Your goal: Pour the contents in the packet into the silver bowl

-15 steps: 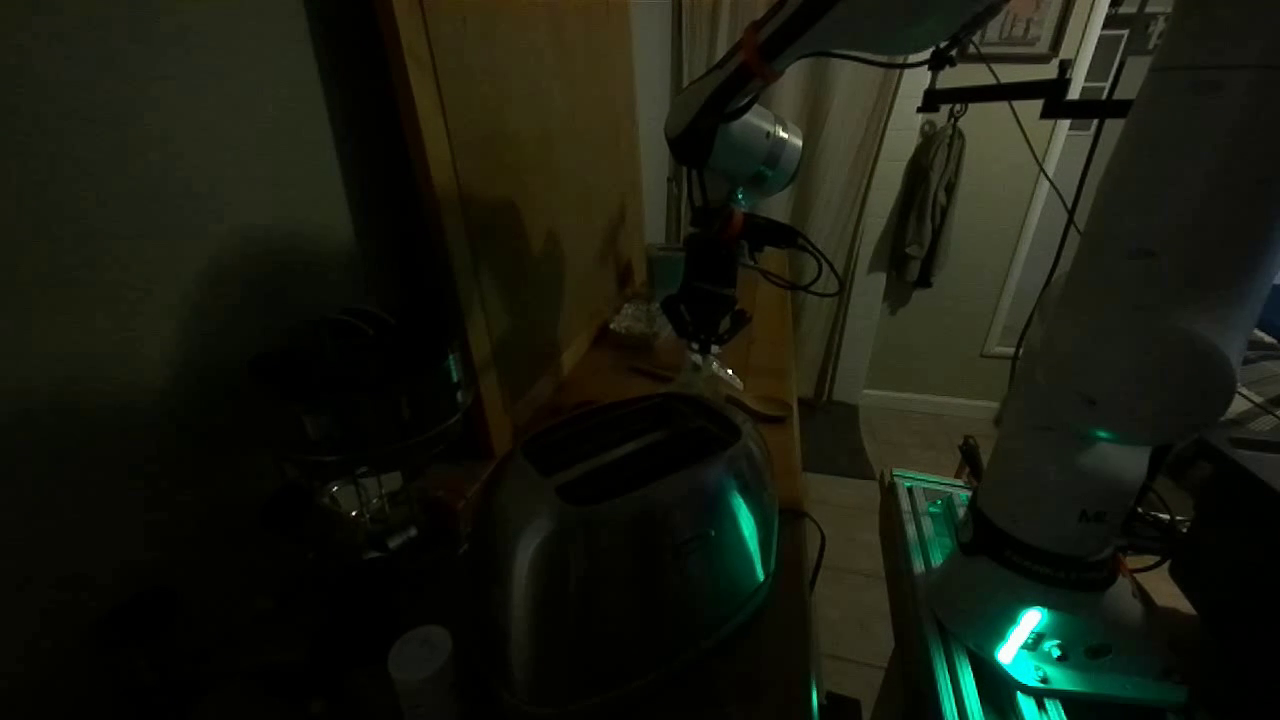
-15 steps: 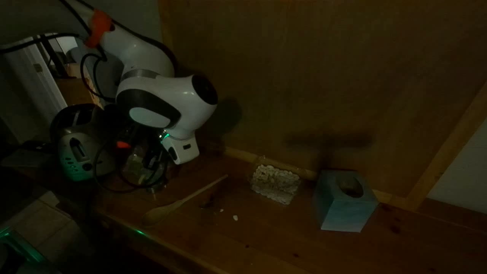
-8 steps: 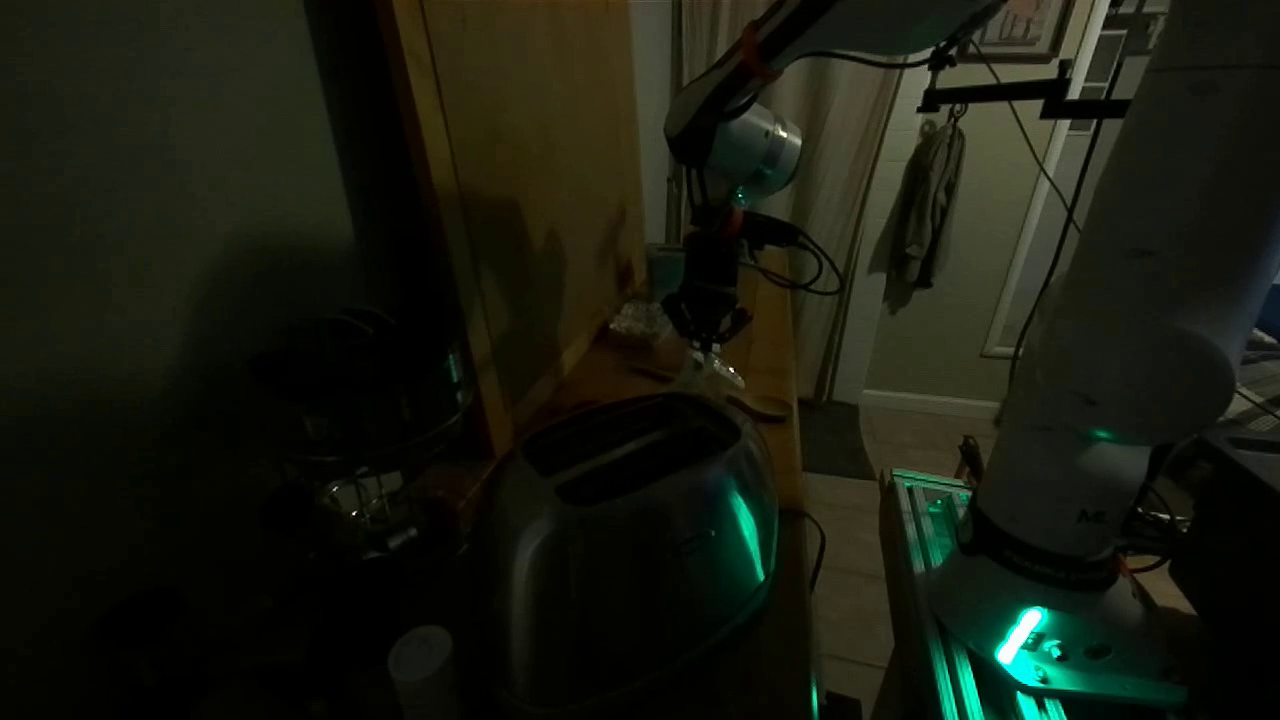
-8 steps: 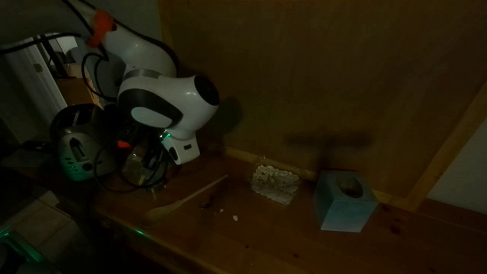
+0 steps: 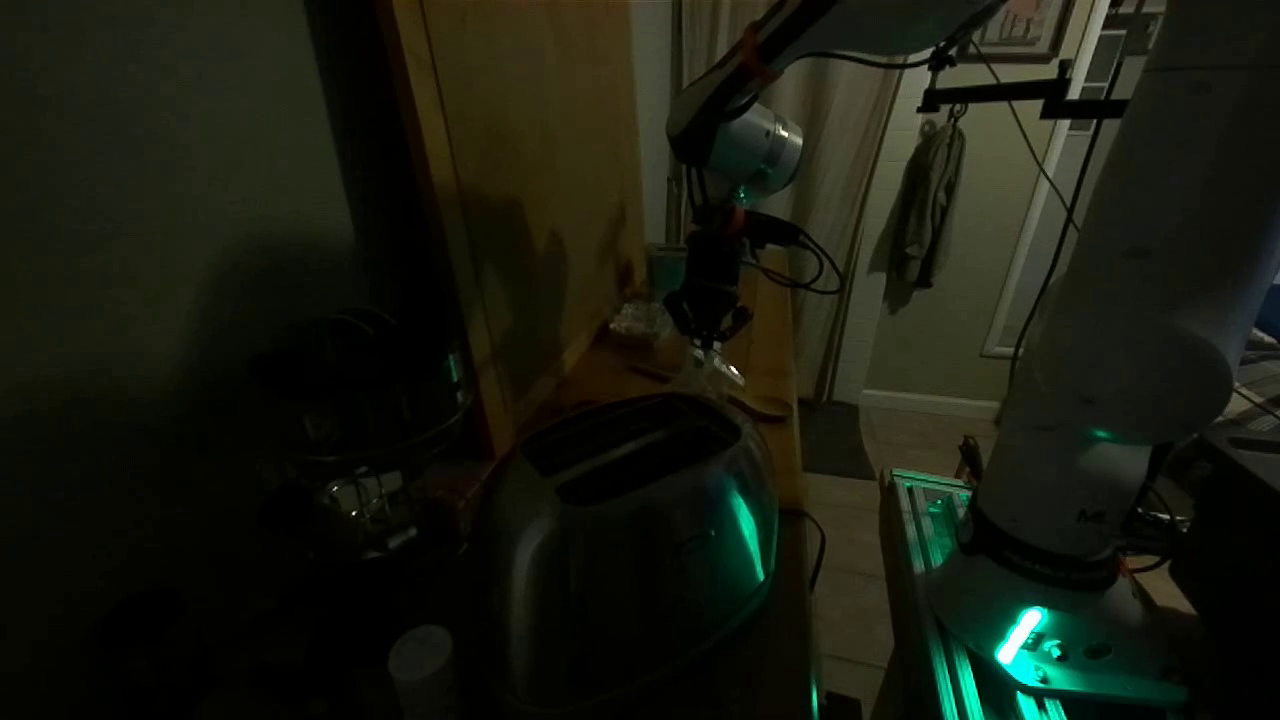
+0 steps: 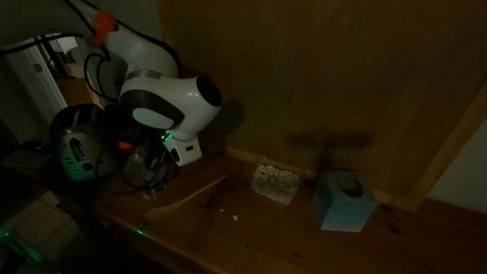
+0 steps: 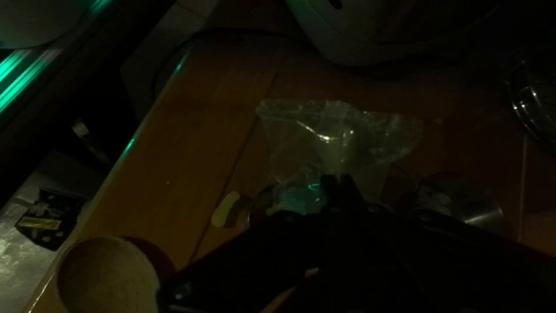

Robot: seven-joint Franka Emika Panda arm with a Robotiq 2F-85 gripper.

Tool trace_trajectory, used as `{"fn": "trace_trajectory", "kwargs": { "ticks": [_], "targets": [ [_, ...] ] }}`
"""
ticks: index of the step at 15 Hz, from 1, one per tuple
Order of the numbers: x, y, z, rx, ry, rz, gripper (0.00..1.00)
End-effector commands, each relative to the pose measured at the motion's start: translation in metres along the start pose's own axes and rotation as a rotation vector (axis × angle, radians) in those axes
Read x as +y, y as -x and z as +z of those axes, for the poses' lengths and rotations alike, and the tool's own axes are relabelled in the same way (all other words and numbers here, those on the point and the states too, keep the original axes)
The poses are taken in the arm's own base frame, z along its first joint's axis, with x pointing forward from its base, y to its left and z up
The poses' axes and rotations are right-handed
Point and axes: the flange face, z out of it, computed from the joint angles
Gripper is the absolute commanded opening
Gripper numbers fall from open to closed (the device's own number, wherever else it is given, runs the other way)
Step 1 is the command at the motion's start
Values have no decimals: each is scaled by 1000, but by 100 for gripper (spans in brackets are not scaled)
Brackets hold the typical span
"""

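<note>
My gripper (image 7: pixel 338 177) is shut on the packet (image 7: pixel 299 126), a clear, whitish, soft bag pinched between the fingertips in the wrist view. The gripper (image 5: pixel 708 345) and packet (image 5: pixel 718 372) also show in an exterior view, behind the toaster. In an exterior view the packet (image 6: pixel 136 165) hangs low beside dark cables. The silver bowl (image 7: pixel 482 213) is below the gripper in the wrist view, with whitish pieces in it; the fingers and packet hide most of it. A pale yellowish piece (image 7: pixel 225 209) shows left of the bowl.
A steel toaster (image 5: pixel 640 540) stands close by. A wooden spoon (image 6: pixel 159 214) lies near the counter's front edge. A clear container of pale pieces (image 6: pixel 276 184) and a blue tissue box (image 6: pixel 344 205) stand by the wooden panel. Loose pale bits (image 6: pixel 235 218) lie on the counter.
The arm has shifted slightly to the right in an exterior view, with the packet still held. A pale piece now shows lower, near the spoon's bowl end.
</note>
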Motion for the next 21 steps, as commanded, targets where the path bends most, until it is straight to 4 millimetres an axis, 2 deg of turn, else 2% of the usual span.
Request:
{"fn": "trace_trajectory", "kwargs": {
  "ticks": [1, 4, 6, 7, 8, 9, 13, 14, 21],
  "targets": [
    [-4, -3, -4, -26, -22, -5, 1],
    [-1, -1, -6, -68, -34, -46, 1],
    [-4, -4, -5, -20, -29, -11, 1],
    [-2, -1, -5, -55, -23, -53, 1],
    [-4, -4, -4, -3, -26, -19, 1],
    [-4, -1, -4, -35, -23, -53, 1],
    [-5, -5, -3, 10, -26, -10, 1],
    [-4, -3, -3, -42, -29, -47, 1],
    [-6, -9, -2, -10, -61, -19, 1]
  ]
}}
